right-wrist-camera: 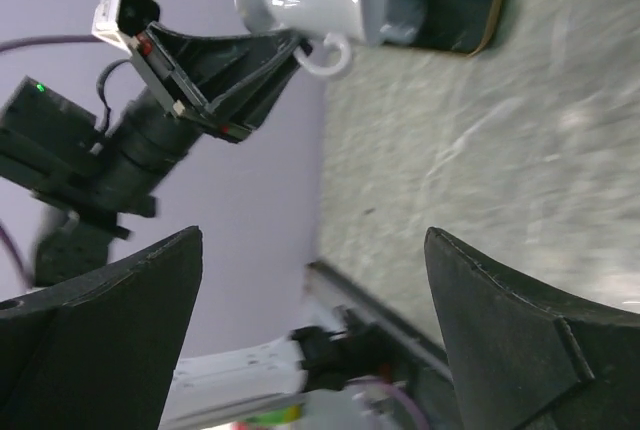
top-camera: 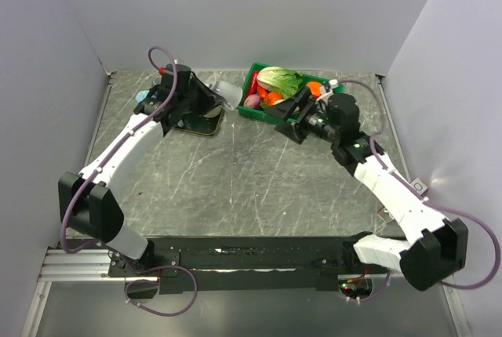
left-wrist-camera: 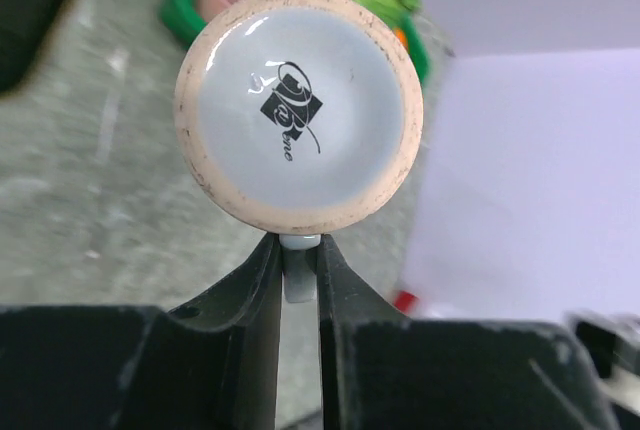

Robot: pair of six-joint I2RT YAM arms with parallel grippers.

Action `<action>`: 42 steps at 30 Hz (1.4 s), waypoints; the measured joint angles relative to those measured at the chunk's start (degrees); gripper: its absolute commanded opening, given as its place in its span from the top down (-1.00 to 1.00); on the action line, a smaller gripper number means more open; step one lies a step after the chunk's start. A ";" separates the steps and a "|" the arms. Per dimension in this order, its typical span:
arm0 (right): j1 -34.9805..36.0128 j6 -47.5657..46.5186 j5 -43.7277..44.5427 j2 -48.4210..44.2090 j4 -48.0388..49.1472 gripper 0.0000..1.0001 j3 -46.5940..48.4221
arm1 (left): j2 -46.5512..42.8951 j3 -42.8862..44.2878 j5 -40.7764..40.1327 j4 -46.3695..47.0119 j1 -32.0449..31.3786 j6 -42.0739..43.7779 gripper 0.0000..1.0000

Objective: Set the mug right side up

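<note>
The mug (left-wrist-camera: 298, 108) is off the desk (top-camera: 235, 188), held in the air at the far left, near the tray (top-camera: 196, 128) and just short of the basket (top-camera: 249, 86). Its glazed base, with the printed logo, faces straight back at the left wrist camera, so the mouth points away from that arm. It looks closer to lying on its side than to either upright or inverted (the exact tilt is hard to read from these views).

The left hand (left-wrist-camera: 299, 250) is narrow, pinched on the handle (left-wrist-camera: 299, 275) alone; nothing else supports the mug. The right hand (right-wrist-camera: 310, 250) is spread wide and holds nothing, hanging beside the basket with the mug in its camera's view.

As I judge it, the step in hand is the turn itself: the lift is done, the righting is not. The next move calls for a mid-air handover: the open right hand comes in and closes on the mug, then the left fingers part. With only the thin handle gripped, the mug could swing in the grasp, so a slow handover seems wise.
</note>
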 measured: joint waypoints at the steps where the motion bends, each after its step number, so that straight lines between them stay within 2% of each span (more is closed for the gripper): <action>1: 0.85 2.47 -0.09 0.98 1.92 -0.79 -0.44 | -0.94 -1.38 1.31 1.38 0.00 -1.29 0.98; 5: 2.47 8.37 -0.22 4.15 8.61 -0.77 -2.16 | -4.46 -5.95 6.73 6.67 -0.02 -6.75 0.98; 13: 5.27 10.67 1.75 10.43 15.32 -0.75 0.79 | -7.37 -9.44 13.92 19.37 -0.02 -16.96 0.98; 20: 11.47 9.40 7.19 14.58 18.86 -0.75 5.55 | -7.41 -9.46 15.65 27.45 -0.24 -21.86 0.98; 26: 12.24 9.51 11.54 14.62 26.49 -0.72 5.55 | -7.74 -10.80 16.06 30.08 -0.39 -23.58 0.98; 29: 12.24 10.10 13.20 14.78 29.53 -0.49 5.55 | -7.80 -11.54 16.15 30.36 -0.39 -24.33 0.98; 30: 12.24 10.49 13.77 14.84 30.36 -0.35 5.49 | -7.80 -11.76 16.28 30.47 -0.39 -24.46 0.98; 33: 12.31 12.11 15.96 14.86 32.02 -0.15 4.46 | -7.80 -11.91 16.48 30.84 -0.59 -24.70 0.98; 38: 12.35 15.65 18.49 15.26 34.53 0.06 1.79 | -7.91 -11.91 16.63 30.69 -1.68 -24.41 0.98; 41: 12.35 18.10 18.80 16.09 37.20 0.29 1.03 | -7.91 -11.93 16.68 30.60 -2.05 -24.37 0.98; 42: 12.35 18.75 18.88 16.31 37.79 0.44 0.96 | -7.91 -12.02 16.63 30.64 -2.05 -24.46 0.98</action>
